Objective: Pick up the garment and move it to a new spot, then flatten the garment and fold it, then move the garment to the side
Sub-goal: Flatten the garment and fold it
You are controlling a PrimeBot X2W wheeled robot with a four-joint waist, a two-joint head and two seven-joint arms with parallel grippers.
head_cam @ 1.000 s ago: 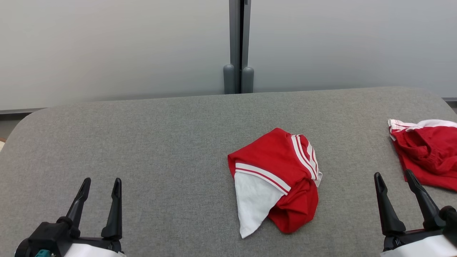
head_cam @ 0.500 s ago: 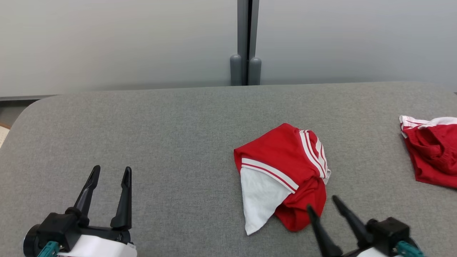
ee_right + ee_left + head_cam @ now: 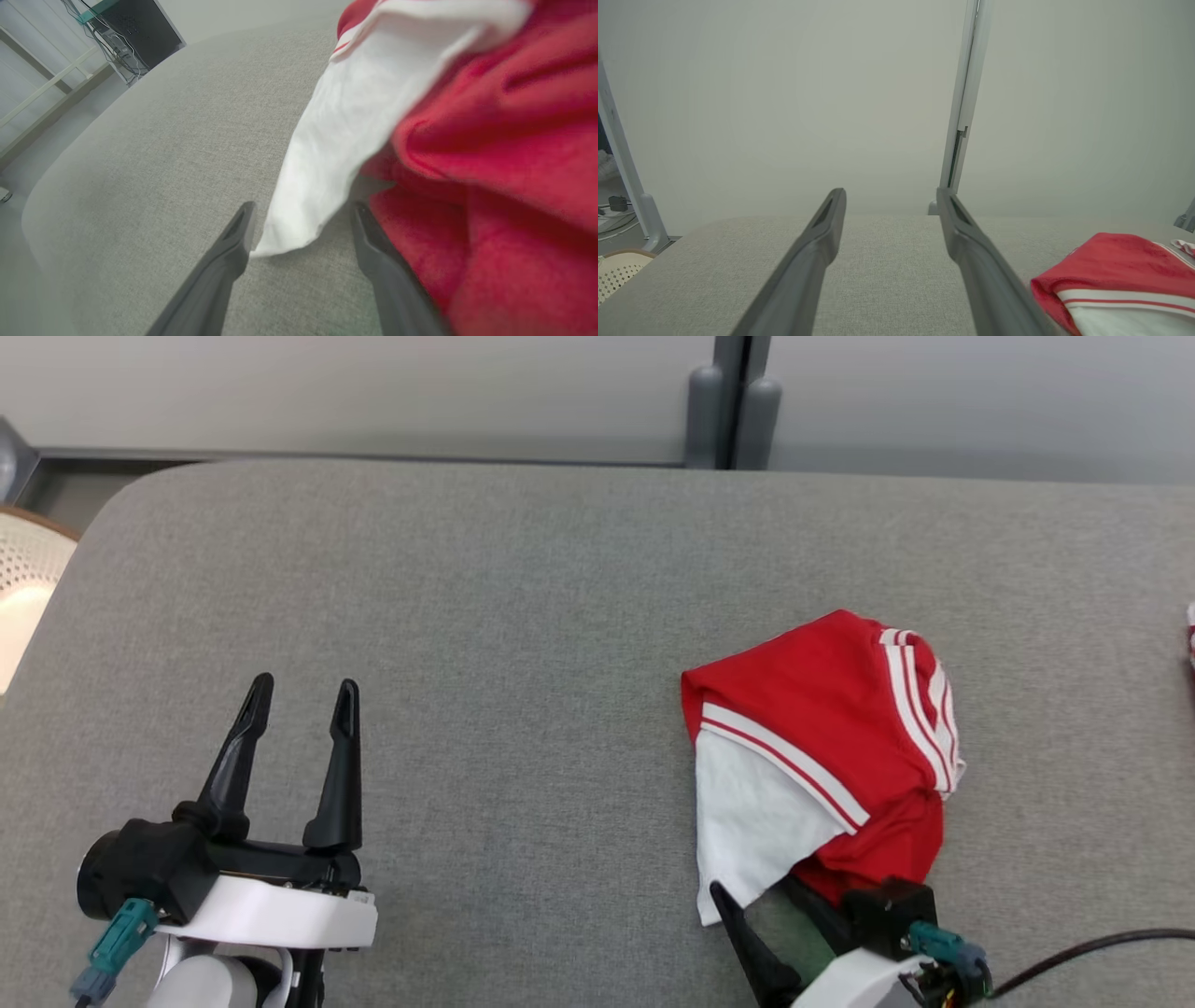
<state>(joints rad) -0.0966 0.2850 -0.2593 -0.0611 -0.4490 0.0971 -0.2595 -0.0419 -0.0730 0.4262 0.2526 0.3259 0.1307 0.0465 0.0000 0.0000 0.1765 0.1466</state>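
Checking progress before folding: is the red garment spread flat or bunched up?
Bunched up: the garment sits in a crumpled heap, red folds overlapping its white part.

The crumpled red-and-white striped cloth garment [image 3: 822, 728] looks soft and matt. The rounded grey bench [image 3: 523, 616] is covered in coarse woven fabric. The left claw [image 3: 304, 684] and right claw [image 3: 752, 891] look like matt black plastic. The white wrist shell [image 3: 271, 915] is smooth and faintly glossy.
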